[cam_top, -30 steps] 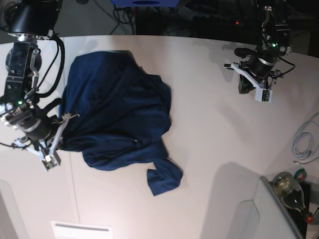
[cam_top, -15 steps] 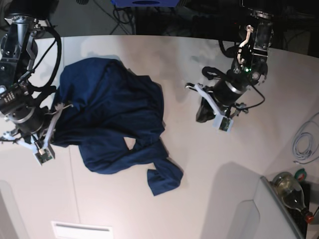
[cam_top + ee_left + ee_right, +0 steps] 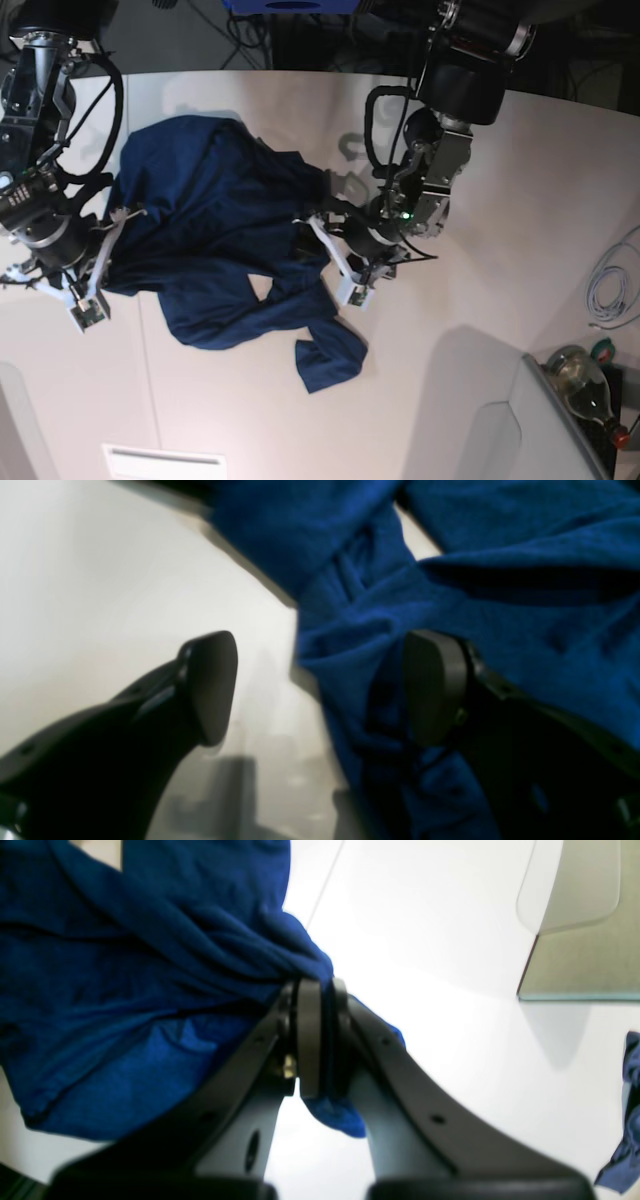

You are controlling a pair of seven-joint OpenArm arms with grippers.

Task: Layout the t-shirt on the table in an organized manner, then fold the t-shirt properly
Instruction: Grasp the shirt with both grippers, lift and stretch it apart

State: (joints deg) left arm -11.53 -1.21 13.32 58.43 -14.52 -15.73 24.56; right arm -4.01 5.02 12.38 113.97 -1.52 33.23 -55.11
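The dark navy t-shirt point(image 3: 220, 230) lies crumpled on the left half of the white table point(image 3: 480, 300), with one sleeve trailing toward the near side. My right gripper point(image 3: 112, 222) is shut on a bunch of cloth at the shirt's left edge; the right wrist view shows its jaws point(image 3: 315, 990) pinching the t-shirt point(image 3: 125, 965). My left gripper point(image 3: 312, 238) is open at the shirt's right edge. In the left wrist view the gripper point(image 3: 320, 687) straddles that edge, one finger over the table point(image 3: 100, 580) and one over the t-shirt point(image 3: 500, 580).
Grey panels sit at the near corners point(image 3: 520, 430) and one shows in the right wrist view point(image 3: 575, 940). A bottle point(image 3: 585, 385) and a white cable point(image 3: 610, 285) lie at the right edge. A white plate point(image 3: 165, 462) is at the near left.
My left arm has swung from the table's far right to the shirt's right edge. My right gripper pulled the shirt's left edge outward, then held still.
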